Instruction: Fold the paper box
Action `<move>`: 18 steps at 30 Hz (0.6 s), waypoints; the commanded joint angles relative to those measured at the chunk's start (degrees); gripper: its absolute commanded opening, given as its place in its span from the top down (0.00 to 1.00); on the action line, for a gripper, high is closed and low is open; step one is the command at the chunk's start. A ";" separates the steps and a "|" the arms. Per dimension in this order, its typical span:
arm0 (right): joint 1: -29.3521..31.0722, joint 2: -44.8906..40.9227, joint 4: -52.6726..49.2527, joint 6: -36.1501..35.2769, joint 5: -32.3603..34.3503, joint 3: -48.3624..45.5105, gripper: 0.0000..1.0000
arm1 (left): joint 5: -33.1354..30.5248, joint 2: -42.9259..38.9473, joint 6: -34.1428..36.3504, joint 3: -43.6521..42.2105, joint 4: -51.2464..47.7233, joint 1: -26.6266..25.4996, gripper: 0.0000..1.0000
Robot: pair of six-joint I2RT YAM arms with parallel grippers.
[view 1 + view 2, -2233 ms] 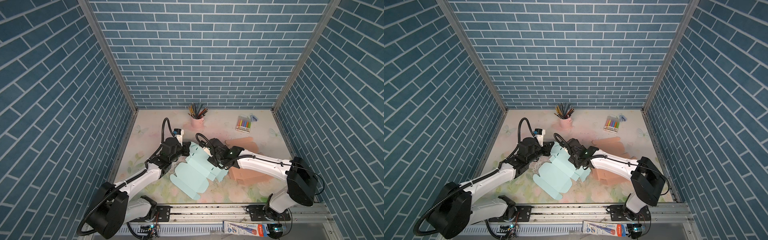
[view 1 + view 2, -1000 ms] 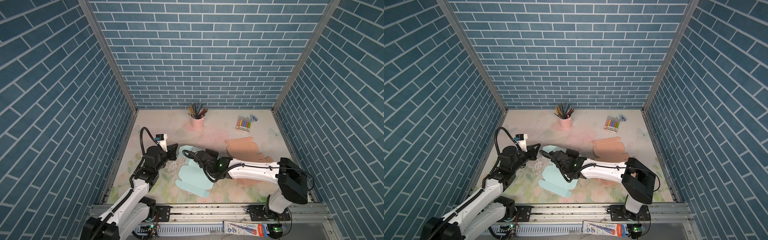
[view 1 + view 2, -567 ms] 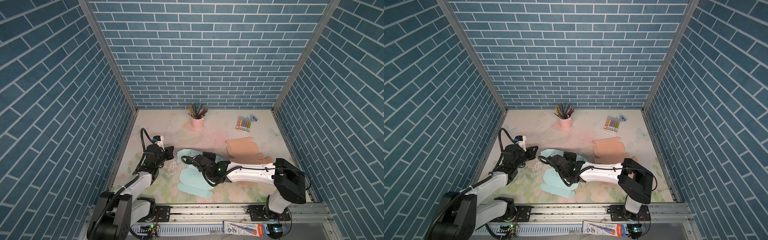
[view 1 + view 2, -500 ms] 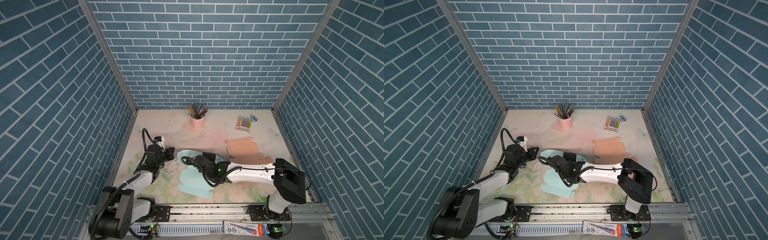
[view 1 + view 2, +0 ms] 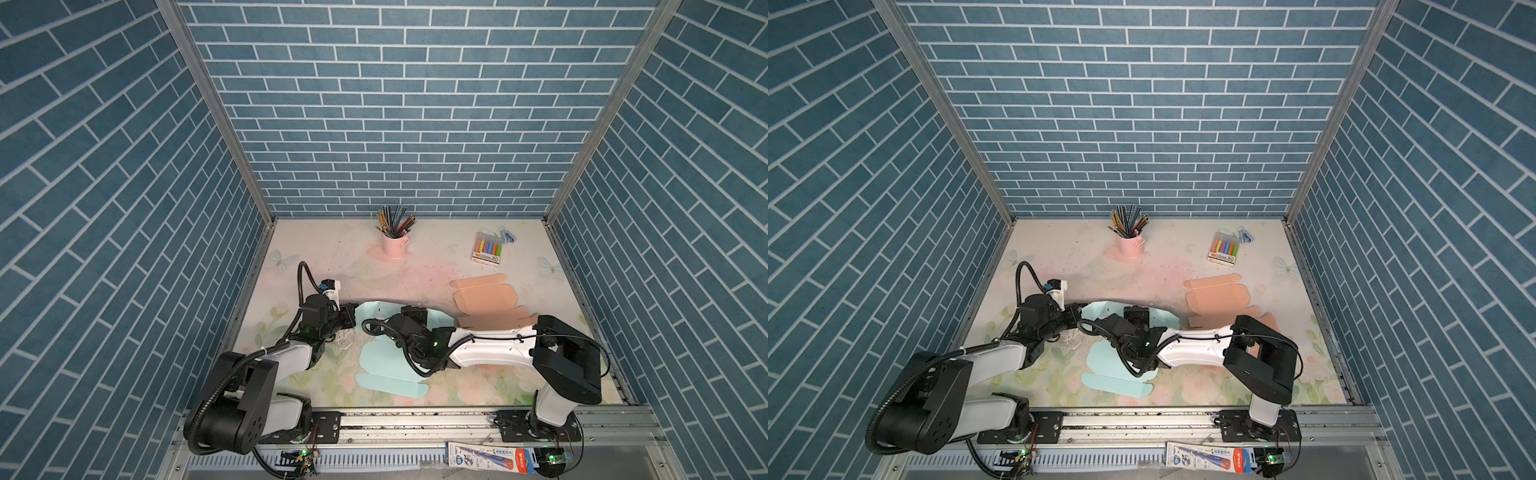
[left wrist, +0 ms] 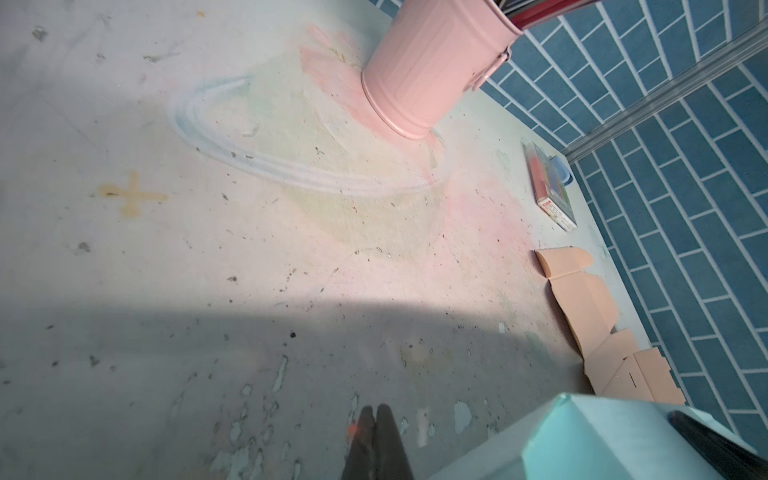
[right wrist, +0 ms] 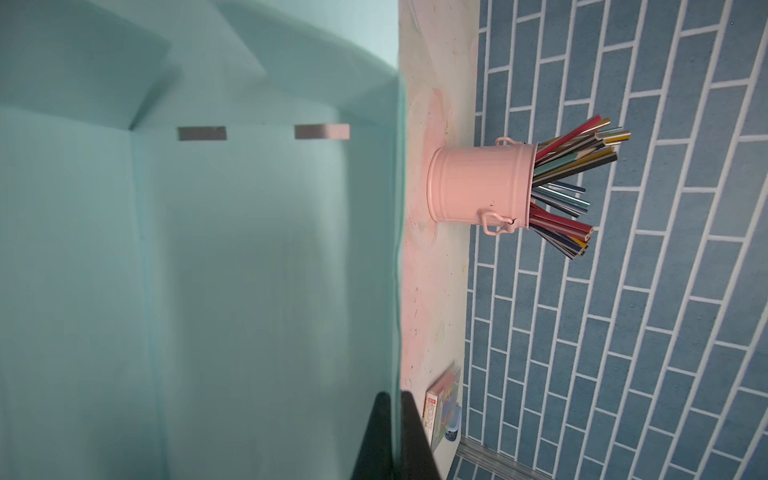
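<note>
Near the table's (image 5: 457, 257) middle the box (image 5: 384, 359) lies half folded. The right gripper (image 7: 397, 401) is clamped on its raised wall. The left gripper (image 6: 376, 413), pinched together and empty, sits at its 10 o'clock.

In both top views the right arm (image 5: 490, 353) lies right across the paper box (image 5: 384, 361), so the box's middle is covered. The peach cardboard (image 5: 484, 297) at the box's 2 o'clock loses its near end behind that arm too. The left gripper (image 5: 352, 318) at the box's 10 o'clock is just a dark blob. In the left wrist view the pencil cup (image 6: 432, 70) runs off the frame and the box corner is blurry. In the right wrist view the marker pack (image 7: 444, 390) is half behind the right gripper (image 7: 397, 401), label unreadable.
</note>
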 commanded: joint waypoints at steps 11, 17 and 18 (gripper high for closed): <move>0.43 0.54 12.76 -12.52 3.51 -4.50 1.00 | 2.78 -6.11 -1.01 -5.12 4.68 -3.60 1.00; 1.29 -0.23 25.34 -20.35 5.69 -8.64 1.00 | 2.56 -10.72 -0.91 -6.68 2.90 -5.86 1.00; 1.50 -0.38 27.60 -21.89 5.84 -9.53 1.00 | 2.32 -11.43 -0.92 -7.05 2.65 -6.36 1.00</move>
